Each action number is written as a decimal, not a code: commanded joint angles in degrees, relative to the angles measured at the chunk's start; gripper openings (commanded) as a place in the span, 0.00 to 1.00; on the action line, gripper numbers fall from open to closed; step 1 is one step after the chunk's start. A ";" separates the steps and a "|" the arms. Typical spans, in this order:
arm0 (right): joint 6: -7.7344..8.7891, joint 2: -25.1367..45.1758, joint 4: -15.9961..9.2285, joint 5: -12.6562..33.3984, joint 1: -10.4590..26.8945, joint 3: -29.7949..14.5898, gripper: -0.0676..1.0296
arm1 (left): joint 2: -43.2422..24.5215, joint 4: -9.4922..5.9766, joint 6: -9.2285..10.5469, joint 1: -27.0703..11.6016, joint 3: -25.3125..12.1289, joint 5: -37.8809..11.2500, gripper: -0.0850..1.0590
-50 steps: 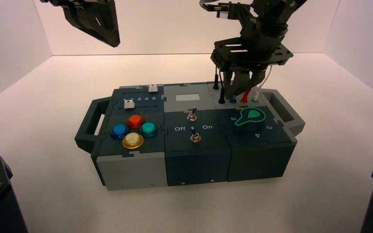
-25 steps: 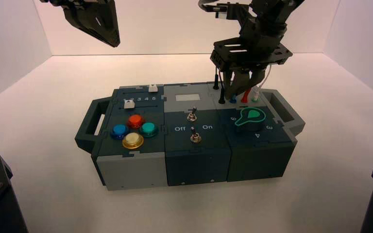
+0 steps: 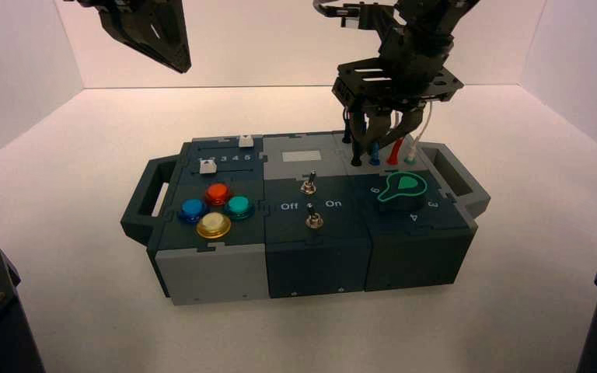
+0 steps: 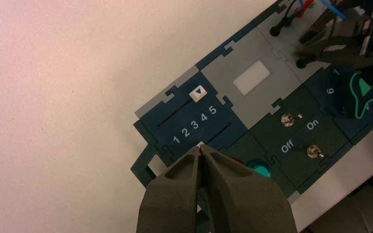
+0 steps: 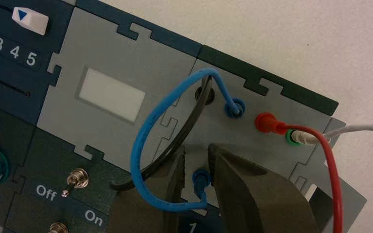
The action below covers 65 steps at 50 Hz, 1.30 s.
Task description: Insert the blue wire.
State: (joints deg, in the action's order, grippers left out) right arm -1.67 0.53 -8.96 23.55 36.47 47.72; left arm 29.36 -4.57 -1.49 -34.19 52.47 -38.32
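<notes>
Sockets — right of panel [image 5: 111,94]

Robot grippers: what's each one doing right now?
Left gripper: closed, holding nothing, waiting past the box's far left corner.
Right gripper: open around the blue wire's near plug, over the box's right section.
</notes>
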 commanded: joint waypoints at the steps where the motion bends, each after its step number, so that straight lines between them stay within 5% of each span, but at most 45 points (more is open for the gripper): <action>1: -0.53 -0.79 -0.18 0.62 -0.18 -0.44 0.35 | 0.53 -0.09 0.00 -0.18 -0.70 0.18 0.05; 29: -0.70 -5.19 0.62 4.39 -1.58 -0.62 0.33 | 0.62 -0.09 0.00 -0.26 -0.62 0.18 0.05; 36: -0.70 -5.36 0.62 4.83 -1.58 -0.70 0.26 | 0.53 -0.09 0.00 -0.35 -0.62 0.18 0.05; 44: -0.62 -5.36 0.62 5.01 -1.58 0.00 0.05 | 0.62 -0.18 0.00 -0.35 -0.62 0.18 0.05; 65: -0.79 -5.27 0.62 5.80 -1.49 0.70 0.04 | 0.70 -0.09 0.00 -0.35 -0.62 0.18 0.05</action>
State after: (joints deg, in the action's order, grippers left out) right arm -2.20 -3.69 -8.53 28.83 35.07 48.34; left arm 29.44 -4.66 -1.49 -34.28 52.47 -38.32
